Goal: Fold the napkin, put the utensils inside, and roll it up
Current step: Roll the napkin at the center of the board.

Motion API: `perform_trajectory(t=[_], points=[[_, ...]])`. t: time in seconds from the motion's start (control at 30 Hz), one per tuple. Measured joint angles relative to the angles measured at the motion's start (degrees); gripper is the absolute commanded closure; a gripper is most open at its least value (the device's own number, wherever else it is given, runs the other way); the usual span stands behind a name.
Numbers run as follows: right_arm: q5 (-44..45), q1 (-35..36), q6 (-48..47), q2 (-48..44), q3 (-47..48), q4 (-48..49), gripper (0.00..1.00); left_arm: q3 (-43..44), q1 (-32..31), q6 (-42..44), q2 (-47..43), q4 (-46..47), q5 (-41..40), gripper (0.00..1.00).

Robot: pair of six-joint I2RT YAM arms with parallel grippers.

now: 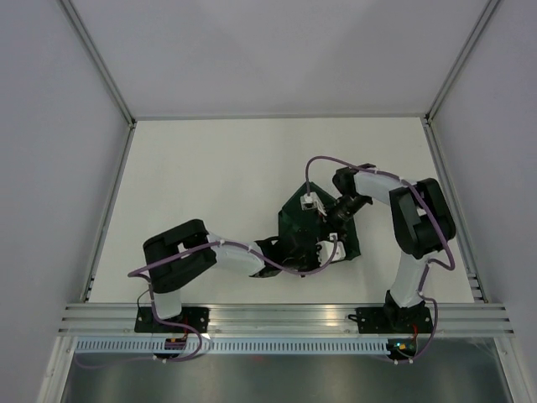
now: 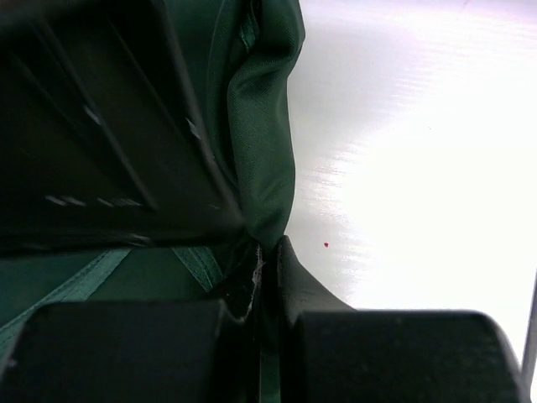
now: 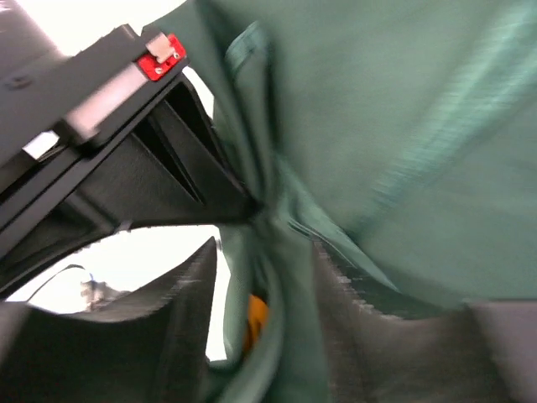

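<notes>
The dark green napkin (image 1: 292,220) lies bunched on the white table, right of centre. My left gripper (image 1: 325,252) reaches in from the left and is shut on a fold of the napkin (image 2: 264,168); its jaws (image 2: 268,252) pinch the cloth between them. My right gripper (image 1: 323,217) comes down from the far right onto the napkin (image 3: 403,109). Its fingers (image 3: 264,277) stand apart around a fold, with table showing between the left finger and the cloth. An orange utensil (image 3: 256,319) peeks out inside that fold. The other utensils are hidden.
The white table (image 1: 210,185) is walled on the left, right and far sides, with an aluminium rail (image 1: 285,315) at the near edge. The two grippers are very close together over the napkin; the left gripper's black body with a red tag (image 3: 164,54) shows in the right wrist view.
</notes>
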Motion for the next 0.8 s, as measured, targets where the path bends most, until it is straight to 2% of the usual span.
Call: perform_trajectory(t=[0.1, 0.37, 0.5, 0.67, 0.8], points=[[-0.3, -2.9, 1.2, -5.3, 0.0, 2.8, 0.39, 1.2, 2.3, -2.1, 0.1, -2.2, 5.2, 0.98], [-1.8, -12.9, 3.7, -19.8, -1.5, 8.3, 0.39, 7.4, 9.2, -9.4, 4.0, -7.6, 22.0, 0.98], [-1.6, -16.8, 3.8, -30.1, -9.2, 12.1, 0.37, 10.8, 12.5, -13.7, 6.8, -10.5, 29.8, 0.98], [-0.3, -16.5, 3.7, -43.2, -19.6, 16.4, 0.36, 16.0, 16.2, -19.6, 11.3, -15.2, 38.9, 0.98], [1.8, -14.8, 3.8, -49.8, -26.6, 21.0, 0.34, 19.8, 18.1, -23.4, 14.7, -18.4, 44.6, 0.98]])
